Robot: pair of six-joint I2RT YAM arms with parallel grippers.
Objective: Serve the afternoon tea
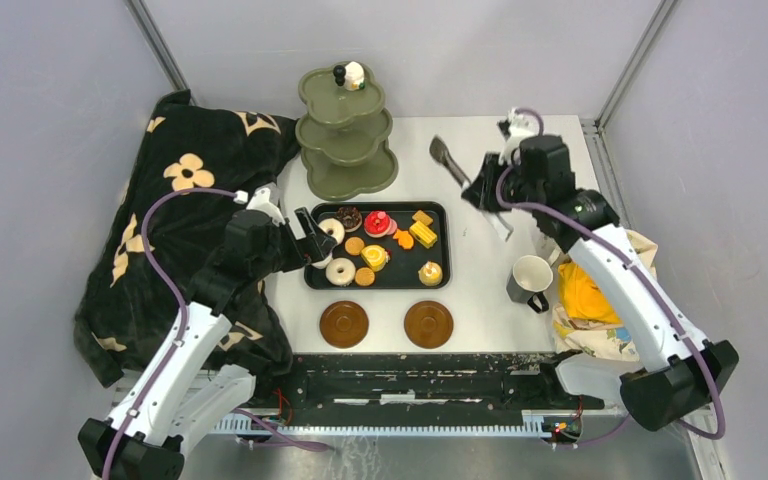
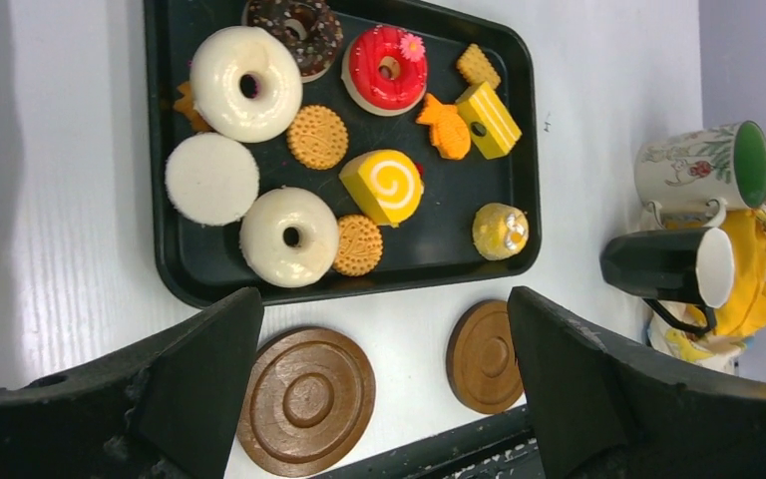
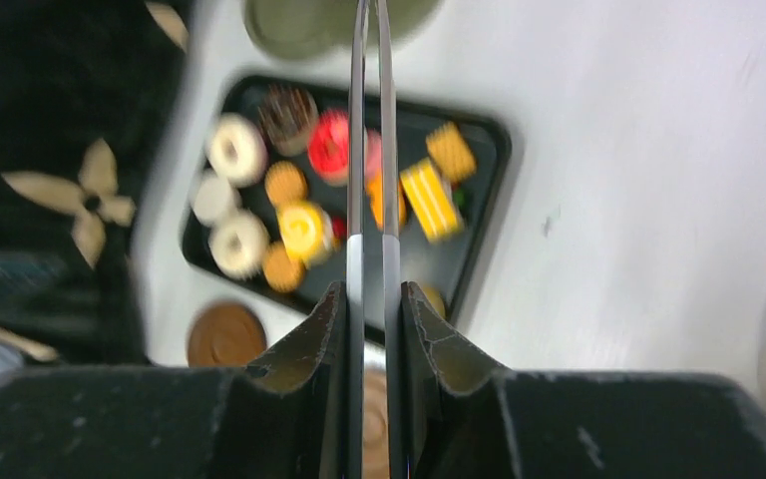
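I count thirteen toy pastries on the black tray (image 2: 437, 232). There are four donuts (image 2: 245, 83) (two white, one chocolate, one red) and two round biscuits (image 2: 317, 137). The rest are a white disc cake (image 2: 211, 179), a yellow swirl cake (image 2: 384, 186), a yellow striped block (image 2: 489, 119), a small waffle square (image 2: 478, 66), an orange fish-shaped piece (image 2: 444, 127), a yellow domed cake (image 2: 501, 231) and an orange bit (image 2: 188, 108) half hidden under a white donut. A fourteenth pastry (image 1: 352, 75), white and black, sits alone on the top tier of the olive-green three-tier stand (image 1: 346, 150).

The stand is upright at the back of the table (image 1: 480, 290), just behind the tray. Two brown saucers (image 2: 306, 399) lie side by side between the tray and the near edge. There are two mugs right of the tray, against a yellow cloth (image 2: 748, 269): a dark mug (image 2: 658, 267) that is white inside and a white flowered mug (image 2: 693, 165) that is green inside.

The tray's long axis runs left to right. My left gripper (image 2: 384, 299) hangs spread wide above the tray's left end, holding nothing. My right gripper (image 3: 371, 294) is pinching the metal tongs (image 1: 450, 160), whose blades are squeezed nearly together. Their long axis lies diagonally, the far end pointing back and left toward the stand.
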